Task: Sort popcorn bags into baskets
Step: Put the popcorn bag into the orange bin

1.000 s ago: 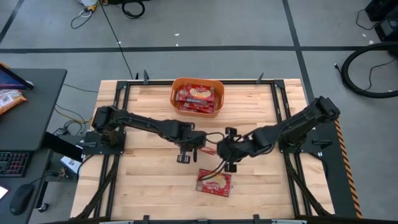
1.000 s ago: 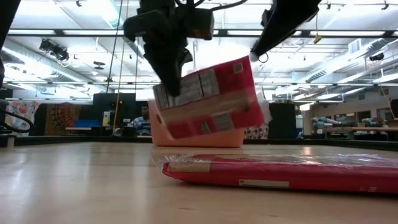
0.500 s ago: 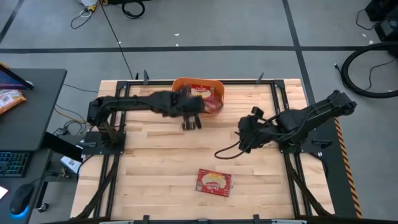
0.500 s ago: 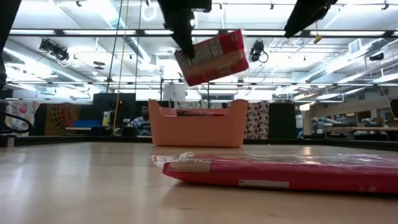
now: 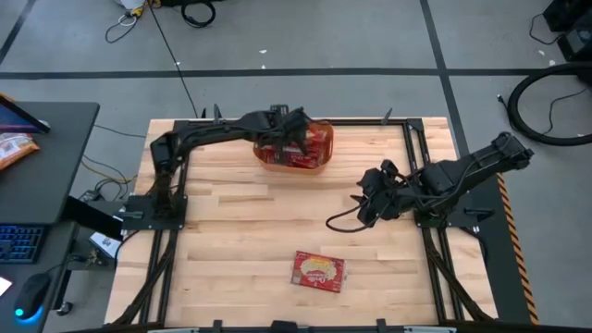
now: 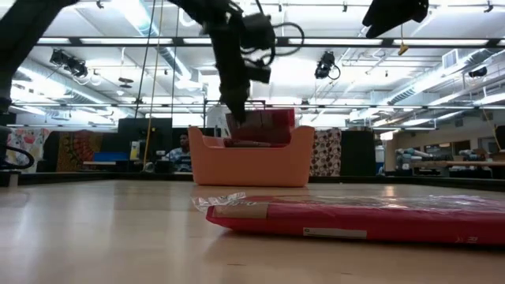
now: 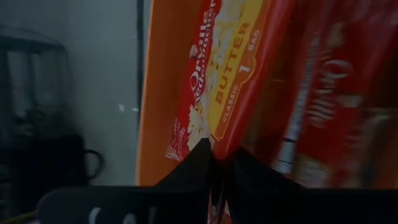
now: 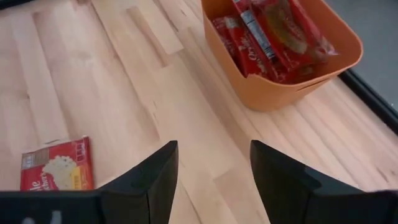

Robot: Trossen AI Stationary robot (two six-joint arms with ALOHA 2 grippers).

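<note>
Since 1 s ago, the left gripper [image 5: 294, 132] is no longer at mid-table beside the right one; it is now reaching over the orange basket [image 5: 318, 165] at the far edge of the table [image 5: 222, 231], carrying its popcorn bag [image 7: 227, 81] with it. Left wrist view: the fingers [image 7: 198, 163] are pinching closed on the lower edge of that red and yellow packet, which is hanging into the basket against its orange wall. Low view: the gripped packet is sitting just above the basket rim, with the arm descending onto it from above.

Meanwhile the right gripper [image 5: 370, 199] is pulled back toward the right half of the table, well apart from both basket and bags. Right wrist view: its jaws are standing wide apart and holding nothing, with bare wood showing between them.

Progress, judged from these views: several red packets [image 8: 273, 37] are already lying stacked inside the basket, and 1 more is at the point of release. Only 1 loose bag [image 5: 318, 271] is remaining on the table, lying flat near the front edge, well apart from the basket. Sorting therefore appears nearly complete, with 1 drop and 1 further pick-and-place still to be done.
</note>
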